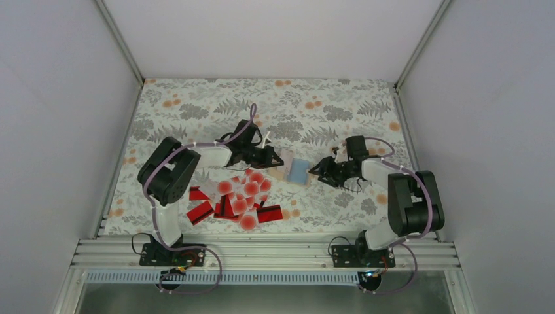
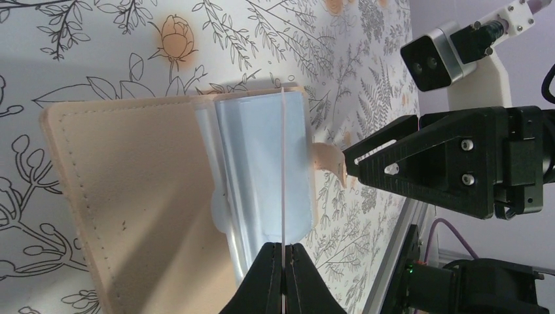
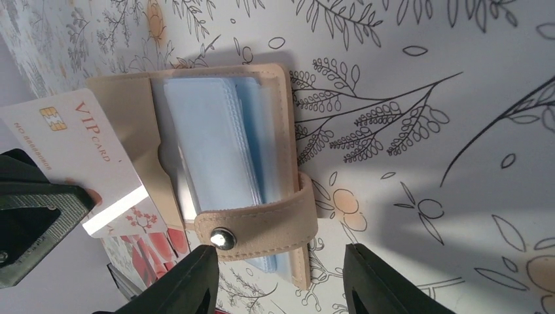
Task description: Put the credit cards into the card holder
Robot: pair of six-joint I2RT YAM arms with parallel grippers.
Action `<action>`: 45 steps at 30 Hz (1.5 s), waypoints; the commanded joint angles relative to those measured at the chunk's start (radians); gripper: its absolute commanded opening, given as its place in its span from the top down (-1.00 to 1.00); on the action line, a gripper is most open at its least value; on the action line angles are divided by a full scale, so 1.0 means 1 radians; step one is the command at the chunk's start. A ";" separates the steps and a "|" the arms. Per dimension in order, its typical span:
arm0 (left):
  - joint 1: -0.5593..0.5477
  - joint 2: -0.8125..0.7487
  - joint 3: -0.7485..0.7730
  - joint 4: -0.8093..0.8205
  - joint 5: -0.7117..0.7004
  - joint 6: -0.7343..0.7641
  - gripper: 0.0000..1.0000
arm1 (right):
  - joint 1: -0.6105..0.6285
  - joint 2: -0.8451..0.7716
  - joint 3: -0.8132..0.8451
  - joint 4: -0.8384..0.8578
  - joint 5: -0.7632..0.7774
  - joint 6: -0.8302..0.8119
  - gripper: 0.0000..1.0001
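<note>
Left claw (image 1: pixel 277 159), seen from overhead, is reaching to the middle of the flowered table cover (image 1: pixel 196 104), just beside the left edge of the card holder (image 1: pixel 298 171). From up here its load is too small to tell. Right claw (image 1: pixel 319 171) is sitting at the holder's right edge. The credit cards (image 1: pixel 239 196) are lying in an overlapping heap nearer the left arm's base, red ones mixed with white ones with red dots, and apart from the holder.

Left wrist view: the fingers (image 2: pixel 268 284) are pressing together on a white card (image 2: pixel 283 163), seen edge-on. The card is standing over the holder's blue-grey pockets. The tan flap (image 2: pixel 131 196) is lying flat to the left. A black finger of the right claw is coming in from the right, its tip just beside the tan strap (image 2: pixel 327 159).

Right wrist view: the right claw's jaws are standing apart, one on either side of the strap end with its metal snap (image 3: pixel 223 238), and gripping nothing that I can see. The holder is lying open, its clear sleeves stacked. The white card, printed VIP with a gold chip, is being held tilted at the left, and its edge is overlapping the tan flap.
</note>
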 commanded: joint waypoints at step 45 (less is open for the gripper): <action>-0.015 0.059 0.147 -0.361 0.030 0.090 0.95 | -0.025 0.128 -0.019 0.071 -0.074 -0.095 0.08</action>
